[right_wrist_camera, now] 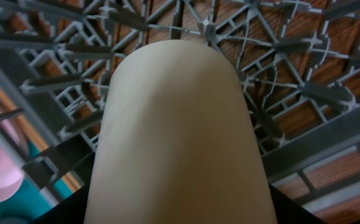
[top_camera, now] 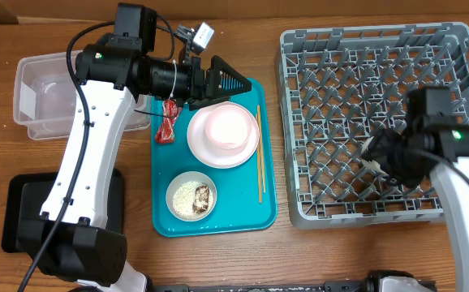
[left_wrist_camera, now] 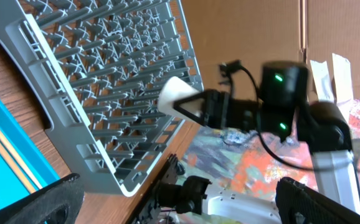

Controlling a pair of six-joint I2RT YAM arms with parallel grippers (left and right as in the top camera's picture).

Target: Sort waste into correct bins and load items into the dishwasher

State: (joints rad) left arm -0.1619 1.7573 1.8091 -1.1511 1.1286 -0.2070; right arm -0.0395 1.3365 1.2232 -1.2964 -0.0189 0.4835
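Note:
My right gripper (top_camera: 378, 159) is shut on a cream cup (right_wrist_camera: 177, 124) and holds it over the middle of the grey dish rack (top_camera: 299, 122). The cup fills the right wrist view and also shows in the left wrist view (left_wrist_camera: 175, 94). My left gripper (top_camera: 231, 83) is open and empty, hovering above the teal tray (top_camera: 169, 223) just behind the pink bowl (top_camera: 229, 126). The bowl sits on a white plate (top_camera: 206, 150). Chopsticks (top_camera: 260, 154), a small bowl of food scraps (top_camera: 191, 197) and a red wrapper (top_camera: 168, 123) lie on the tray.
A clear plastic bin (top_camera: 40, 97) stands at the far left, and a black bin (top_camera: 23, 212) sits in front of it by the left arm's base. The dish rack's wall (left_wrist_camera: 99, 165) rises beside the tray.

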